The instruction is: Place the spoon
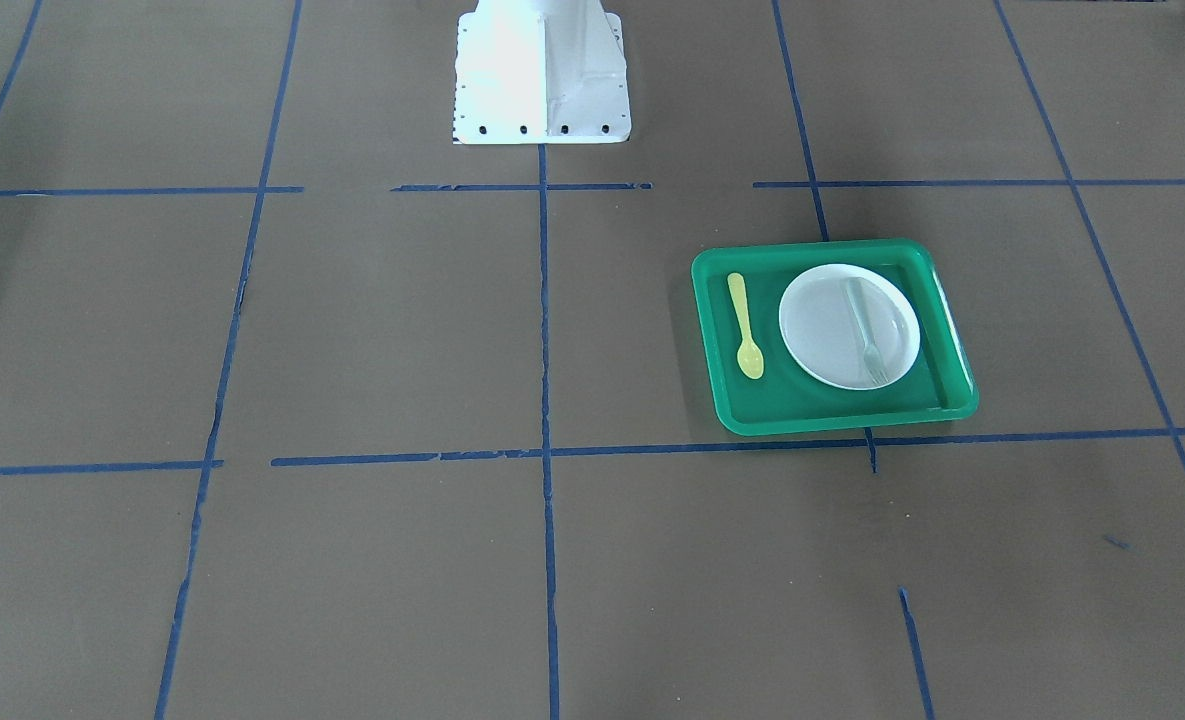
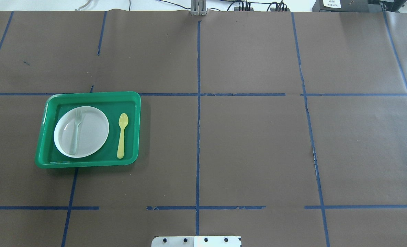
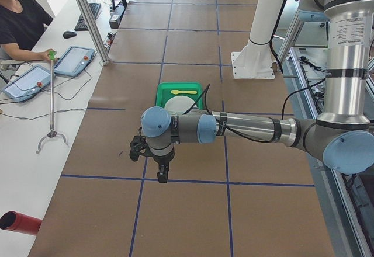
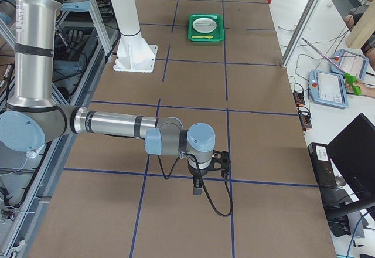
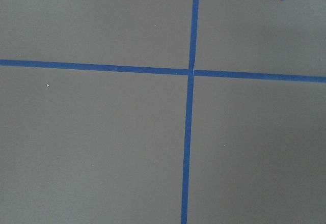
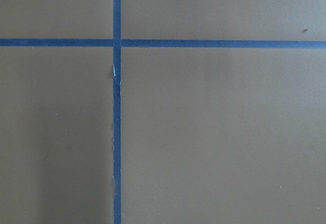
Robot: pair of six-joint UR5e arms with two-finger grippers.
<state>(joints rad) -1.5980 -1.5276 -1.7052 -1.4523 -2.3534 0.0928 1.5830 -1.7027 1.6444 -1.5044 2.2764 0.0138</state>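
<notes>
Starting nearest the robot, the white metal base plate [image 2: 196,241] sits at six o'clock in the overhead view. Both arms are swung out to the table's ends, well apart from the task's things. The left gripper [image 3: 161,174] and the right gripper [image 4: 197,186] each hang above a crossing of blue tape lines [image 2: 198,137]. Only the side views show them, so I cannot tell whether either is spread wide or drawn narrow.

Farther out, at about ten o'clock from the base, a green rectangular plastic tray [image 2: 138,127] rests on the brown paper table cover [image 2: 258,144]. The small pale-yellow plastic spoon [image 2: 122,137] lies flat on the tray floor at three o'clock of the round white plate [image 2: 93,132]. It is apart from the plate, with its bowl toward twelve. A translucent grey plastic fork [image 2: 75,132] lies on the plate.

The spoon looks either already set down or waiting to be picked up. If it is to be picked up, a straight-down pinch across the slim handle would suit. The fingers would have to fit the channel between the plate's rim and the tray's three o'clock wall. The handle's end lies near the six o'clock wall, so lifting clear before travelling seems wise. The open paper at three o'clock of the tray offers approach room.
</notes>
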